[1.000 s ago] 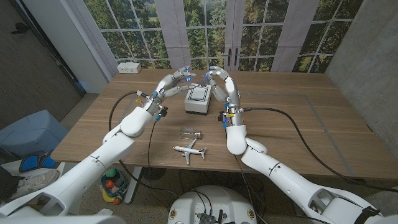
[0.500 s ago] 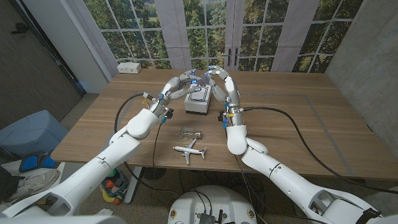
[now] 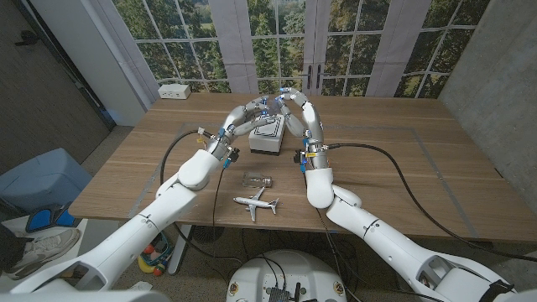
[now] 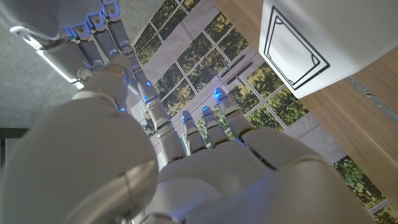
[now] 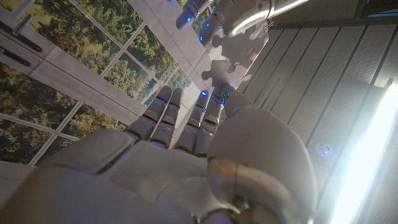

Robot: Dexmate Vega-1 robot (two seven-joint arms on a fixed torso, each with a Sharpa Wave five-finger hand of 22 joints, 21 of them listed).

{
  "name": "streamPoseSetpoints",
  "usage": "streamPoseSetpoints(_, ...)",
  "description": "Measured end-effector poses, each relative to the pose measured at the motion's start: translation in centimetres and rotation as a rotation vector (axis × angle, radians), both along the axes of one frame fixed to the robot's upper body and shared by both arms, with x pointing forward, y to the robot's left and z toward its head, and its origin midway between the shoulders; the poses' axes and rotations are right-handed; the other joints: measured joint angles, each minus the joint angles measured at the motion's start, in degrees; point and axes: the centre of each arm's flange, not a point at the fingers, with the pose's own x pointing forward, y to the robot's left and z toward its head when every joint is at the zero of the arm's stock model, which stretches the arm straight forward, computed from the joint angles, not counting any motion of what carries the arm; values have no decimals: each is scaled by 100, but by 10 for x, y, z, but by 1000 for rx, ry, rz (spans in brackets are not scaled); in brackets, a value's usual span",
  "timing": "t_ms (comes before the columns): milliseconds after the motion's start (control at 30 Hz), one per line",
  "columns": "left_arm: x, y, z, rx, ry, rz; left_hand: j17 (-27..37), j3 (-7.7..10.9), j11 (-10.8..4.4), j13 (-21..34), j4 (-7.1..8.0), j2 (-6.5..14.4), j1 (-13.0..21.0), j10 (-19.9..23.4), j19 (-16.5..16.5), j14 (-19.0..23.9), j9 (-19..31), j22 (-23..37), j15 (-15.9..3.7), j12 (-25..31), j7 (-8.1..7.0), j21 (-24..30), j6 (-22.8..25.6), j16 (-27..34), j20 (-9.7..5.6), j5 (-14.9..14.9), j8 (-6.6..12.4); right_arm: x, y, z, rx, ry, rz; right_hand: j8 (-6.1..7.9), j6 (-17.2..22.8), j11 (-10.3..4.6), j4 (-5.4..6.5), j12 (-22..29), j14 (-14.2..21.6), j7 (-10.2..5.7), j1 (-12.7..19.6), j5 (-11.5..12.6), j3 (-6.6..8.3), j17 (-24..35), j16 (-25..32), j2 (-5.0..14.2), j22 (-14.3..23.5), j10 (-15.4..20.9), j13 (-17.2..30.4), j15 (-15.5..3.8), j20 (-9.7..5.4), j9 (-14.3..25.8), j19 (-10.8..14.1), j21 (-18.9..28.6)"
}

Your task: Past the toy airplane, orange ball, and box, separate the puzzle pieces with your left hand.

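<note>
On the far left of the table (image 3: 403, 159) we see a white power strip (image 3: 174, 90) by the window. Moving right, our left hand (image 3: 252, 111) is raised above the far edge of the white box (image 3: 267, 134), its fingers reaching toward the right hand (image 3: 288, 102), which arches over the box from the other side so that the fingertips of the two hands meet. In the right wrist view a white puzzle piece (image 5: 225, 70) with knobbed edges sits at the tips of the right hand's fingers (image 5: 205, 115), and the left hand's fingertips (image 5: 189, 12) come in at its far side; we cannot tell whether the left hand actually has hold of it. Nearer to us, a small clear case (image 3: 257, 180) lies on the table in front of the box, and the toy airplane (image 3: 256, 202) lies just nearer still, close to the near edge.
</note>
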Motion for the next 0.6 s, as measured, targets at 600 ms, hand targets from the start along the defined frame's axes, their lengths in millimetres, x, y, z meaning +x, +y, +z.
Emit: streamPoseSetpoints(600, -6, -6, -4, -80, 3, -42, 0, -6, 17, -1, 7, 547, 545, 465, 204, 435, -115, 25, 35, 26, 79, 0, 658, 40, 61, 23, 144, 0, -2, 1, 2, -1, -1, 2, 0, 0, -31, 60, 0, -1, 1, -7, 31, 95, 41, 0, 0, 0, 121, 0, -1, 1, -40, 0)
